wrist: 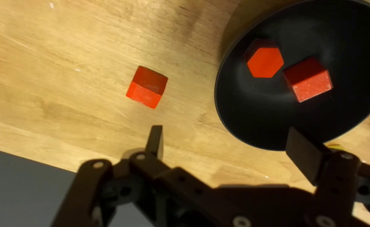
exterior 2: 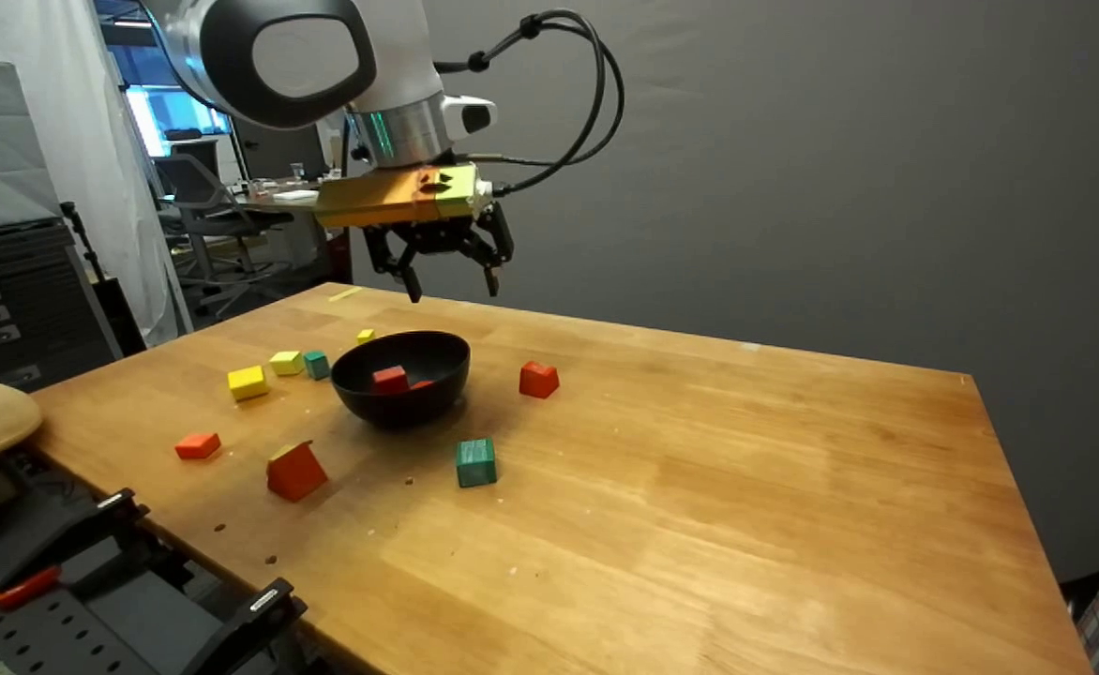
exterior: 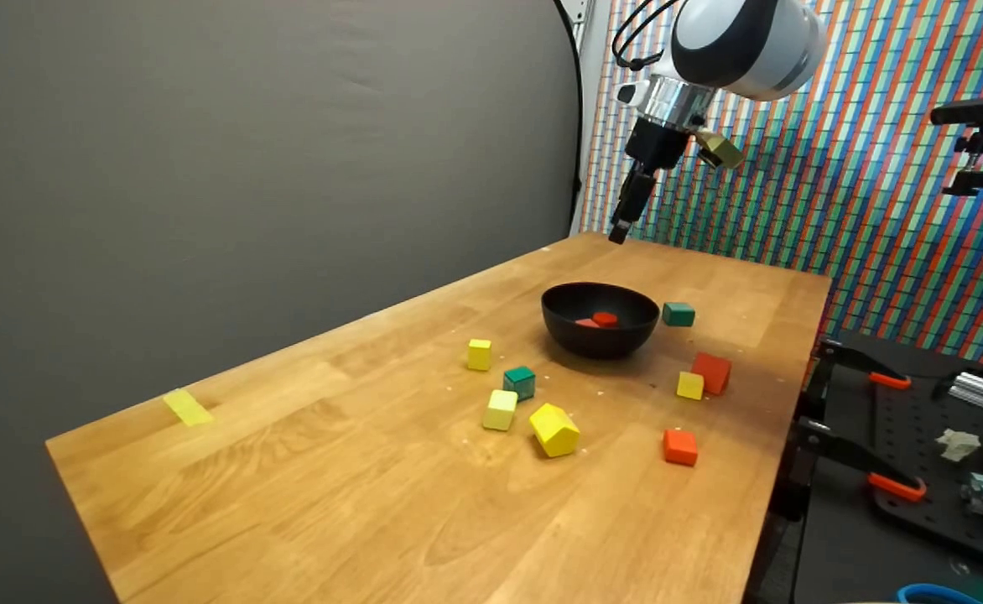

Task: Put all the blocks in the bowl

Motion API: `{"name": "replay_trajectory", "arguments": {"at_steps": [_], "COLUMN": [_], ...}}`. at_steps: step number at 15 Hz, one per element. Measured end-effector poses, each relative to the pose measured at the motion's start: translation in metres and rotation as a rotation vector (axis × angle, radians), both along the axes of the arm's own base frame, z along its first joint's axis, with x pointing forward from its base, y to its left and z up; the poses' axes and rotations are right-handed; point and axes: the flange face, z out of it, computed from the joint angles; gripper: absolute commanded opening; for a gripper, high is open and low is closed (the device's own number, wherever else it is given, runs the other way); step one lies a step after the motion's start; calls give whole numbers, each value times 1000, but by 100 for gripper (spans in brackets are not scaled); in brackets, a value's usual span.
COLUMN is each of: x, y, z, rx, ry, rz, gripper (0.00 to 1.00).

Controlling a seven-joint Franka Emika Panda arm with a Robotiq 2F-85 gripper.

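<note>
The black bowl [exterior: 571, 335] stands on the table with two red blocks [wrist: 265, 63] inside. My gripper [exterior 2: 454, 295] is open and empty, above the table by the bowl. In the wrist view its fingers [wrist: 223, 129] stand wide apart. A red block [wrist: 147, 87] lies beside the bowl; it also shows in an exterior view [exterior 2: 538, 380]. A green block [exterior 2: 476, 463] lies on another side. A large red block [exterior: 712, 373] touches or nearly touches a small yellow block [exterior: 690, 386]. An orange block [exterior: 680, 447], several yellow blocks [exterior: 555, 430] and a green block [exterior: 519, 383] lie around.
A flat yellow strip [exterior: 188, 408] lies near the table's far corner. Black clamps with orange parts [exterior: 894, 485] stand along the table's side edge. A grey wall or screen [exterior: 290, 168] rises behind the other edge.
</note>
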Motion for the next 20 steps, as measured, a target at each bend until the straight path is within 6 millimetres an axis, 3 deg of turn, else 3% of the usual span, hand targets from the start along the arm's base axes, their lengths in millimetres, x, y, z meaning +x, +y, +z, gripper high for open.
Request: {"name": "replay_trajectory", "arguments": {"at_steps": [2,4,8,11,14,19,20], "x": [3,11,31,44,65,99,103], "y": [12,43,138,202,231,239,241], "z": [0,7,30,28,-2,-76,-88], "rx": [-20,-45,-41,12,54,31,25], "ry": [14,29,51,95,148,230,247], "rz": [63,170,359,444,435,358,350], "gripper": [100,100,100,100,100,100,75]}}
